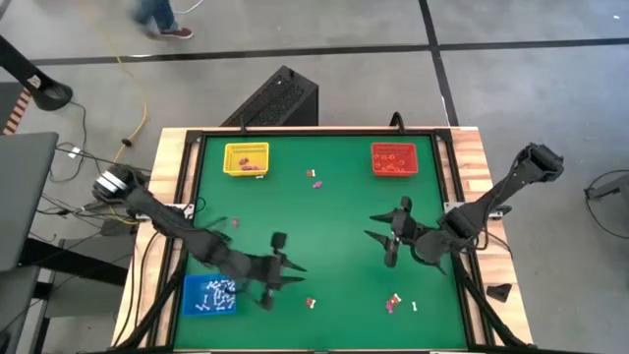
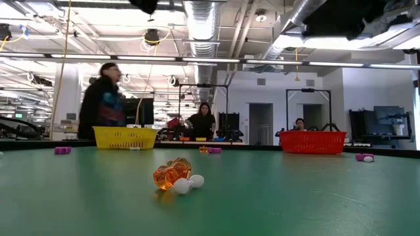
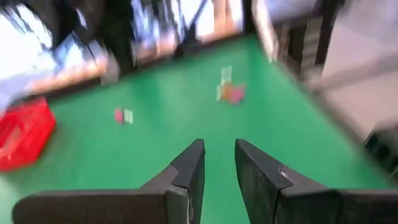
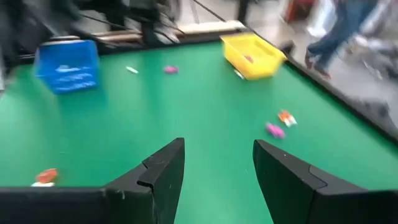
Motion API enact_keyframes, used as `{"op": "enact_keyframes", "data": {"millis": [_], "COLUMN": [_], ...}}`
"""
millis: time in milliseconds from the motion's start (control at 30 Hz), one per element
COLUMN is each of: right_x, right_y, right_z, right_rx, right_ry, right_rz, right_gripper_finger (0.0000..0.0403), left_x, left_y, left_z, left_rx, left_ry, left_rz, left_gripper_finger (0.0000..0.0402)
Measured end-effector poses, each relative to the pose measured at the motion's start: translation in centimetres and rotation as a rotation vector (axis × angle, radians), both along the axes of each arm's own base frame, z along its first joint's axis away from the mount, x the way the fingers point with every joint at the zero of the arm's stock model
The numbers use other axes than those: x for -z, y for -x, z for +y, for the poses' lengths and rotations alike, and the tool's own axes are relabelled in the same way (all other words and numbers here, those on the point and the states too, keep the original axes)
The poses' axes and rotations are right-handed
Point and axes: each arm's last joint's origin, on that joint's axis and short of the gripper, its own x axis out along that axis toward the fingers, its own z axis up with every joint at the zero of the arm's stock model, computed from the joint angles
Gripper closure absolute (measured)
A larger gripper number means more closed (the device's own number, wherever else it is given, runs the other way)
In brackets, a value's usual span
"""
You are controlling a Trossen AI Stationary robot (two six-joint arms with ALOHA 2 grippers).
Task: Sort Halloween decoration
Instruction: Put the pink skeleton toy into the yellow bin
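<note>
Evidently a fresh pick is in hand: the left claw (image 1: 283,273) hovers narrowly parted and empty near the blue tray (image 1: 208,296), the right claw (image 1: 385,234) wide and empty mid-worktop. Next, I judge, the left must descend over the blue tray; trinkets (image 1: 311,303) lie scattered.

a green-topped table (image 1: 324,221) with pale wooden edges carries everything. a yellow tray (image 1: 246,158) sits at the far left, a red tray (image 1: 394,158) at the far right, a blue tray (image 1: 209,295) at the near left corner. loose trinkets lie scattered on the green: a purple-pink piece and an orange-and-white one between the far trays, an orange-red piece (image 1: 310,303) near the front middle, a purple-pink one with white sticks (image 1: 396,303) to its right.
</note>
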Motion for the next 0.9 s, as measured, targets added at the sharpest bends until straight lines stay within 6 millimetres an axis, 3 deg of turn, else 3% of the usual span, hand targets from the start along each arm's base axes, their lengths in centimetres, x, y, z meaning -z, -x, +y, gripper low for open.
{"op": "enact_keyframes", "data": {"millis": [133,300,567,900], "right_x": [1.2,3.0,6.2,6.2], "right_y": [0.2,1.1,-0.4,-2.4], "right_z": [-1.3,-2.7,-2.8,-4.8], "right_rx": [0.126,0.328,0.496,0.627], "right_ry": [-0.113,-0.307,-0.423,-0.542], "right_rz": [0.057,0.122,0.145,0.369], "right_gripper_finger": [0.0182,0.0182,0.0182,0.0182], "left_x": [0.1,2.2,2.8,2.8], "left_y": [3.3,5.4,5.8,6.3], "left_z": [1.7,2.5,2.2,1.3], "left_rx": [0.036,0.147,0.188,0.223], "left_ry": [0.18,0.309,0.349,0.353], "left_rz": [-0.229,-0.271,-0.232,-0.223], "left_gripper_finger": [0.0323,0.0323,0.0323,0.0323]}}
